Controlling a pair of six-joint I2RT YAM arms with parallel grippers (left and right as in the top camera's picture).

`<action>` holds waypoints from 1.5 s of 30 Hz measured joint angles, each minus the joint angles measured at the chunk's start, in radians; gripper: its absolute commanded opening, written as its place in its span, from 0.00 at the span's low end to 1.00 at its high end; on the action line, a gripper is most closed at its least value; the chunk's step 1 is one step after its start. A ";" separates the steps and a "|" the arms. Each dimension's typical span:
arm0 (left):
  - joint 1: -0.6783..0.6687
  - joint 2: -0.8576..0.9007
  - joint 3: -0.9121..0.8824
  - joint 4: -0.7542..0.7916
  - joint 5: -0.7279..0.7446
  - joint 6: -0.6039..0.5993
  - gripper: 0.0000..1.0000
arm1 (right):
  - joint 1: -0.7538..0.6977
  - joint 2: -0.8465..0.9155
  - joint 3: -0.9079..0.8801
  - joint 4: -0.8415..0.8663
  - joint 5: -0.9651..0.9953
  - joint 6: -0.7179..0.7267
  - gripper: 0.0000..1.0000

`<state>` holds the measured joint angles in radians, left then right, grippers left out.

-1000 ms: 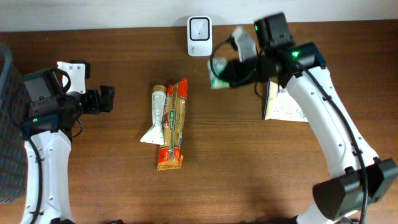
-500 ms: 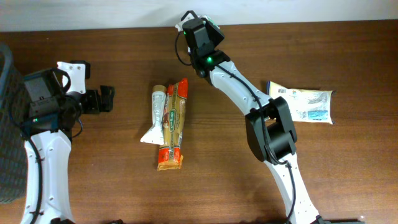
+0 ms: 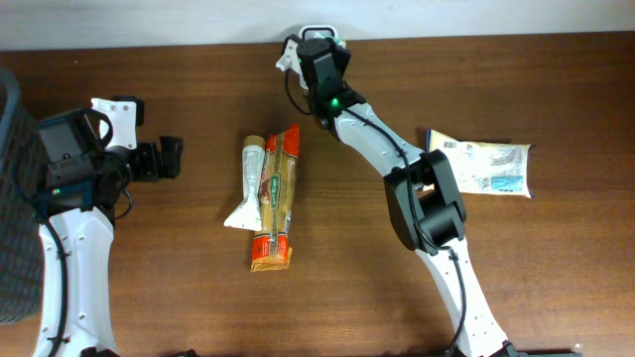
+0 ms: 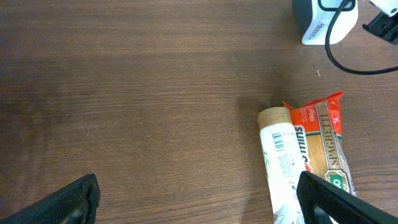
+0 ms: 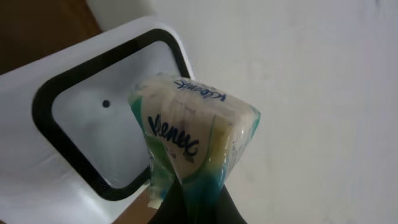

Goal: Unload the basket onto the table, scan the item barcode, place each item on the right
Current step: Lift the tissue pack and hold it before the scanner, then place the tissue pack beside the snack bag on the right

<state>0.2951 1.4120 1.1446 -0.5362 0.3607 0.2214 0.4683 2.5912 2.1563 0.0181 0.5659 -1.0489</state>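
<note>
A: Task item, where?
B: 1 Kleenex tissue pack (image 5: 186,149), pinched at its lower end by right jaws, closed tight on it. Held up right in front of scanner (image 5: 87,124) window, tilted, logo side toward wrist camera. Covers part of window in that view. Barcode not visible.
A: Scanner position?
B: Far edge of surface (image 3: 179,288), about centre. From overhead mostly hidden under wrist of right arm (image 3: 372,134); only top rim showing. Also seen at top right of left wrist view, with black cable (image 4: 348,59) looping just beside it.
A: Left side?
B: Left arm (image 3: 69,238) off at left. Left jaws spread wide, gripping nothing, over bare wood, pointed toward middle.
A: Anything else lying around?
B: 1 white tube (image 3: 253,183) and 1 orange spaghetti packet (image 3: 278,203), side by side, touching, mid-surface. Between left jaws and scanner, well apart from both. 1 flat white-and-blue pouch (image 3: 491,169) on right, its left end tucked under right arm's elbow. 1 dark basket (image 3: 8,198) at left edge, cut off by frame.
A: Totals?
B: 2 arms, 1 scanner, 1 tissue pack, 1 tube, 1 spaghetti packet, 1 pouch, 1 basket, 2 cables.
</note>
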 measured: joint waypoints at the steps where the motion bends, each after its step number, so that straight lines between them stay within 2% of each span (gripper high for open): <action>1: 0.000 0.000 0.000 0.000 0.000 0.000 0.99 | 0.000 0.000 0.000 0.006 0.000 -0.006 0.05; 2: 0.000 0.000 0.000 0.000 0.000 0.000 0.99 | 0.000 0.000 0.000 0.007 0.000 -0.010 0.05; 4: 0.000 0.000 0.000 0.000 0.000 0.000 0.99 | 0.000 0.000 0.000 0.014 -0.002 -0.019 0.12; 6: 0.000 0.000 0.000 0.000 0.000 0.000 0.99 | 0.000 0.000 0.000 0.035 -0.008 -0.025 0.13; 9: 0.000 0.000 0.000 0.000 0.000 0.000 0.99 | -0.002 0.000 0.000 0.061 -0.055 -0.027 0.10; 13: 0.000 0.000 0.000 0.000 0.000 0.000 0.99 | -0.017 0.000 0.000 0.073 -0.100 -0.027 0.11; 19: 0.000 0.000 0.000 0.000 0.000 0.000 0.99 | -0.025 0.002 0.000 0.131 -0.069 -0.027 0.10; 21: 0.000 0.000 0.000 0.000 0.000 0.000 0.99 | -0.024 0.002 0.001 0.106 -0.047 -0.028 0.08; 23: 0.000 0.000 0.000 -0.001 0.000 0.000 0.99 | -0.022 -0.012 0.002 0.003 -0.032 -0.012 0.07; 25: 0.000 0.000 0.000 -0.002 0.000 0.000 0.99 | -0.021 -0.058 0.001 -0.149 -0.027 0.090 0.05; 27: 0.000 0.000 0.000 0.000 0.001 0.000 0.99 | -0.021 -0.175 0.001 -0.399 -0.032 0.227 0.04; 30: 0.000 0.000 0.000 -0.002 0.003 0.000 0.99 | -0.021 -0.383 0.004 -0.780 -0.043 0.600 0.04; 31: 0.000 0.000 0.000 0.001 0.002 0.000 0.99 | -0.022 -0.452 0.017 -0.931 -0.069 0.766 0.04; 35: 0.000 0.000 0.000 -0.001 0.002 0.000 0.99 | -0.054 -0.499 0.008 -1.318 -0.195 1.125 0.04; 39: 0.000 0.000 0.000 0.000 0.002 0.000 0.99 | -0.129 -0.447 -0.219 -1.354 -0.342 1.294 0.04; 42: 0.000 0.000 0.000 0.002 0.002 0.000 0.99 | -0.188 -0.438 -0.426 -1.281 -0.389 1.342 0.04; 45: 0.000 0.000 0.000 0.001 0.003 0.000 0.99 | -0.255 -0.436 -0.521 -1.227 -0.399 1.358 0.04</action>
<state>0.2951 1.4120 1.1446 -0.5354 0.3634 0.2214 0.2131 2.1555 1.6352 -1.2087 0.1665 0.3096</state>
